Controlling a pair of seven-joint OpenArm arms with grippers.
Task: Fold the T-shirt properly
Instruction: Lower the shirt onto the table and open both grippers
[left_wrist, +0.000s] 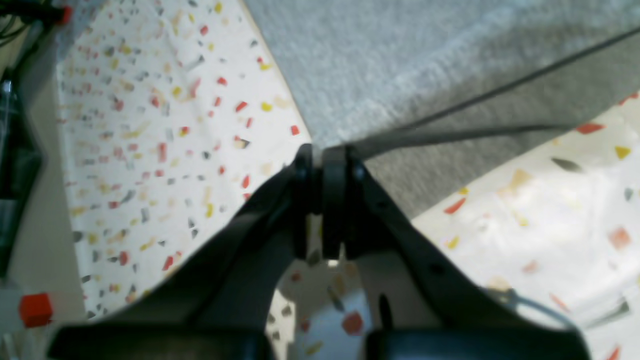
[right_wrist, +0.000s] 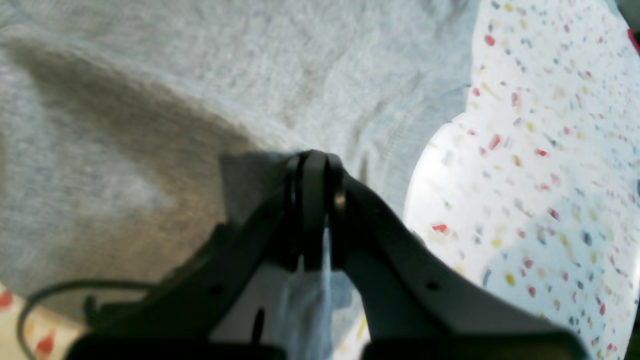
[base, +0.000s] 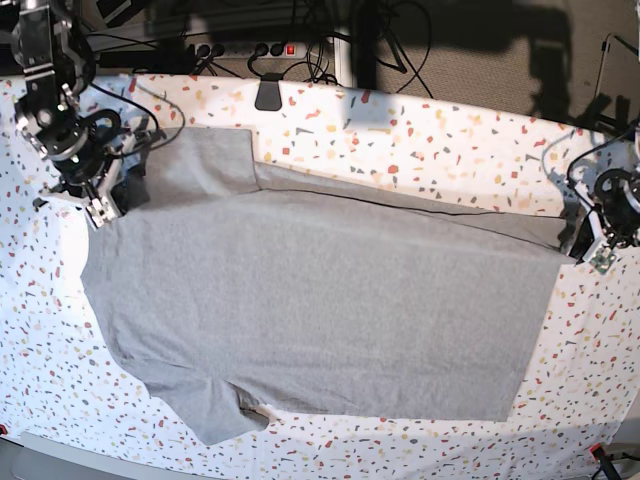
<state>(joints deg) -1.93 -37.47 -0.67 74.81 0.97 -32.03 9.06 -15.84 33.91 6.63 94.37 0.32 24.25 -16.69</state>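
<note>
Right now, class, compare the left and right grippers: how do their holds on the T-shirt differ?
The right gripper pinches the T-shirt near a sleeve and shoulder; the left gripper pinches a corner at the opposite end. In the base view, the right gripper sits further up the terrazzo table than the left. Both have their fingers shut on grey cloth.

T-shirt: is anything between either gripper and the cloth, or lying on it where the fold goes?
Nothing visible. The left gripper and right gripper are each shut on an edge of the T-shirt, whose spread surface is bare.
</note>
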